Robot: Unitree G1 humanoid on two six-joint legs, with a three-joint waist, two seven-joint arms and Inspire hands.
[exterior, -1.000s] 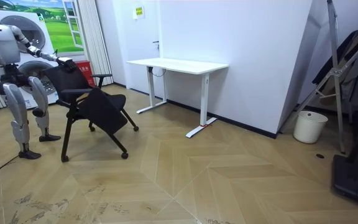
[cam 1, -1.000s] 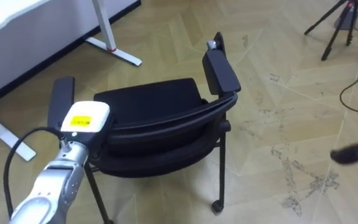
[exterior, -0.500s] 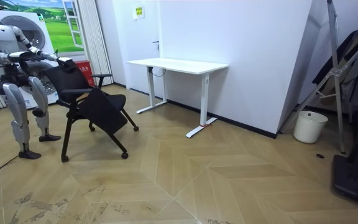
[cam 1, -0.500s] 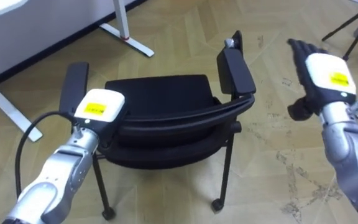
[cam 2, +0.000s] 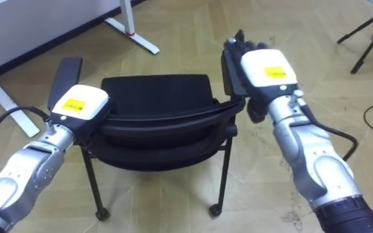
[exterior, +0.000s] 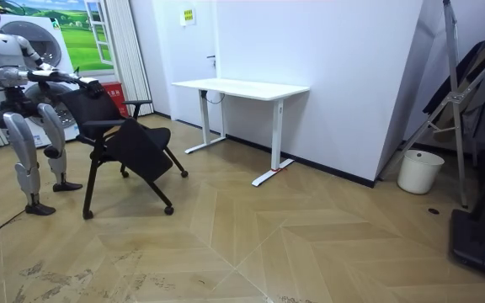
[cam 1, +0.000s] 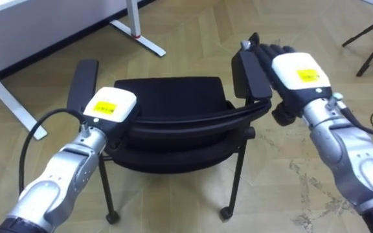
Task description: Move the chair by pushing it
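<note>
Chair, black with 2 armrests, stands directly in front of me on the wooden parquet floor, its back turned toward me and its seat facing away. In the eye views I look down over the curved backrest.

My left hand sits on the left end of the backrest, just beside the rear of the left armrest. I see the back of this hand from above, and I cannot tell whether it grips the chair or merely rests on it.

My right hand is at the right armrest, against its outer side. Its fingers are stretched out straight and held close together, pointing forward along the armrest pad and not curled round it.

In the room view I stand at the room view's left, upright, with both arms reaching forward to the top of the chair. The chair is between me and a white desk that stands against the wall, well apart from it. One white leg and foot of that desk show beyond the seat in the left eye view. A pale bin stands by the wall at the room view's right.
</note>
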